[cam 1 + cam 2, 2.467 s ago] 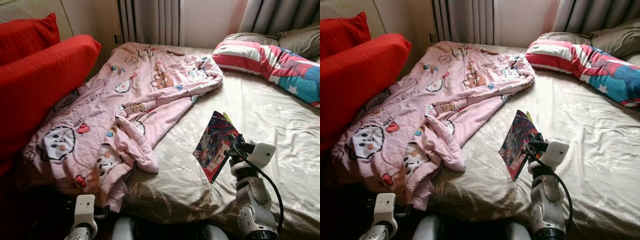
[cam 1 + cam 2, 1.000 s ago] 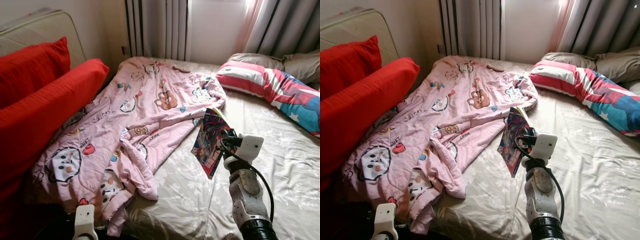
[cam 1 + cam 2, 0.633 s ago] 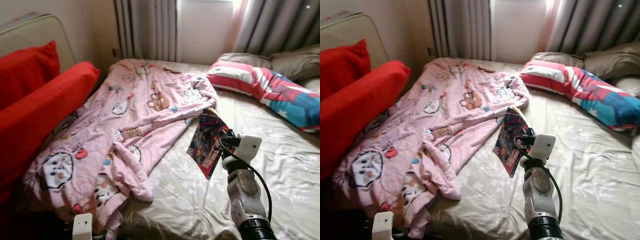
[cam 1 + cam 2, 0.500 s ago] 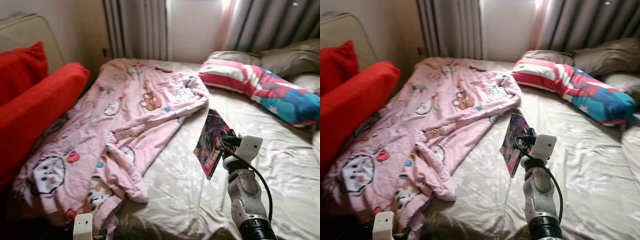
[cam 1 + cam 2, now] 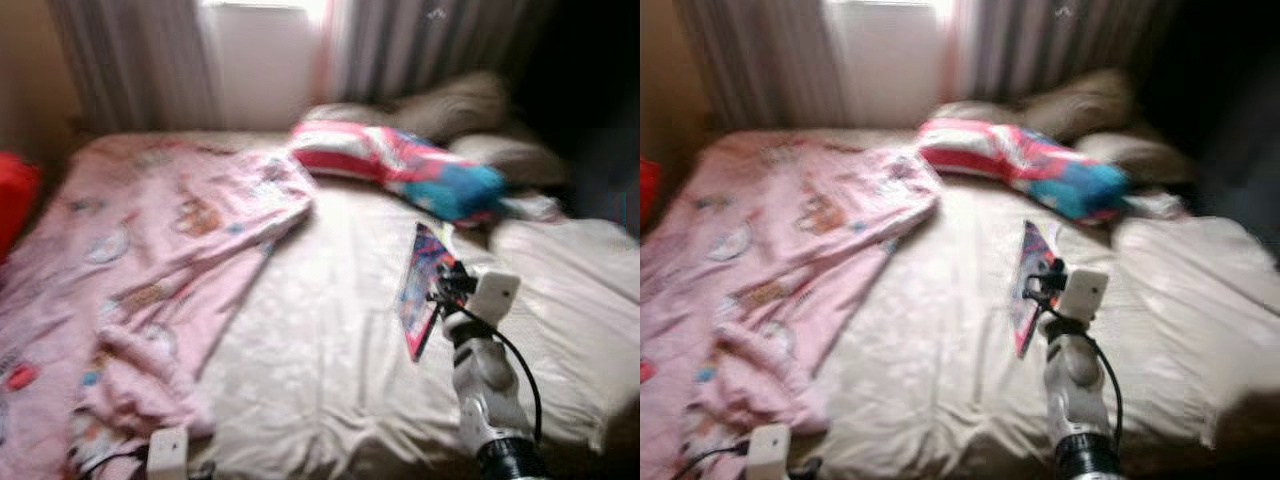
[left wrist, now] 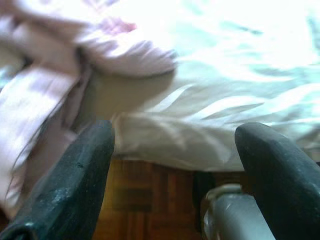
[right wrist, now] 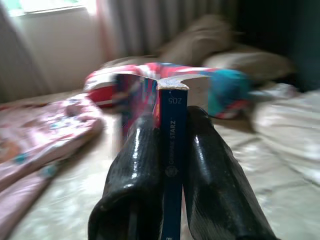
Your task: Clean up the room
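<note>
My right gripper [image 5: 440,292] is shut on a thin, colourful comic book [image 5: 420,288] and holds it upright above the beige sheet of the bed [image 5: 320,340]. In the right wrist view the book's blue spine [image 7: 172,165] is pinched between the two black fingers [image 7: 135,175]. A rumpled pink cartoon-print blanket [image 5: 130,270] covers the bed's left side. My left gripper [image 6: 175,165] hangs low at the bed's near edge, open, with nothing between its fingers [image 6: 82,170]. The picture is blurred.
A red, white and blue striped pillow [image 5: 400,170] and grey pillows [image 5: 450,105] lie at the head of the bed, before grey curtains [image 5: 400,50]. A red cushion's edge [image 5: 15,190] shows at far left. Wooden floor [image 6: 145,200] lies below the mattress edge.
The whole view has swung to the right: the red cushions have nearly left the picture and the pillows now sit centre. My right gripper still holds the book upright.
</note>
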Robot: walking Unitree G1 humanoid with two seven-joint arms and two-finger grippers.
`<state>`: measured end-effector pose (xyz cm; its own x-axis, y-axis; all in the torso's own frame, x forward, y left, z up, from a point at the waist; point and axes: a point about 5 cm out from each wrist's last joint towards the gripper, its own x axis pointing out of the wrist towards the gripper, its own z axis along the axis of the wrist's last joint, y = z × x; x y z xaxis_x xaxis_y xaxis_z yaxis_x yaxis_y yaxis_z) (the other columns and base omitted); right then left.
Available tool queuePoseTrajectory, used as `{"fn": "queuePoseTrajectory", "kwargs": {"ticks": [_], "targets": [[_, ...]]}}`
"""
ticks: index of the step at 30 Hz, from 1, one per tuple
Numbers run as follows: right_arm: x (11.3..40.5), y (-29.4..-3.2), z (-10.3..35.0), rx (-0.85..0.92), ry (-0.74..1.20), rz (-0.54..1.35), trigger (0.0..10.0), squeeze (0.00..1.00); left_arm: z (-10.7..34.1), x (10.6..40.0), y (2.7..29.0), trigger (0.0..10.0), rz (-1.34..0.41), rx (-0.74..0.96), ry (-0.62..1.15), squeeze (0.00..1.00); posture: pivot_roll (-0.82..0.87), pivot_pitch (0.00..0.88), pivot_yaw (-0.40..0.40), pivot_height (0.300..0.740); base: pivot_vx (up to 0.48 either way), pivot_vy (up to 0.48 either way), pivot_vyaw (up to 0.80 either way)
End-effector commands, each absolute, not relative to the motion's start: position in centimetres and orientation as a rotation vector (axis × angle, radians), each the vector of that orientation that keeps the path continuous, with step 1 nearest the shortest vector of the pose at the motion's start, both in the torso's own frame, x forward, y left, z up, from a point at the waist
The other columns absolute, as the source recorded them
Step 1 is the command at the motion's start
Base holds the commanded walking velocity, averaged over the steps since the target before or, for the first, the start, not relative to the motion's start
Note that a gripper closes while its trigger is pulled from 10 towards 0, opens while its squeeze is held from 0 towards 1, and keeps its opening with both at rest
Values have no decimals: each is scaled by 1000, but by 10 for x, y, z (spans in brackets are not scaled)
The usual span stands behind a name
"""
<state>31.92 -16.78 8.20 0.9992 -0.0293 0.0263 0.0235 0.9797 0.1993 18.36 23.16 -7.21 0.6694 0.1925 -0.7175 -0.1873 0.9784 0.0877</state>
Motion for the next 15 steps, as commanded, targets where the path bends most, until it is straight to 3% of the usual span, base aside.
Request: {"fn": "queuePoseTrajectory", "kwargs": {"ticks": [1, 15], "targets": [[324, -167, 91, 202, -71, -18, 10000, 0, -75, 181, 225, 10000, 196, 4, 829, 0, -36, 0, -42, 740, 0, 0, 0], [324, -158, 90, 157, -61, 44, 10000, 0, -77, 179, 224, 10000, 176, 17, 839, 0, -42, 0, -36, 740, 0, 0, 0]]}}
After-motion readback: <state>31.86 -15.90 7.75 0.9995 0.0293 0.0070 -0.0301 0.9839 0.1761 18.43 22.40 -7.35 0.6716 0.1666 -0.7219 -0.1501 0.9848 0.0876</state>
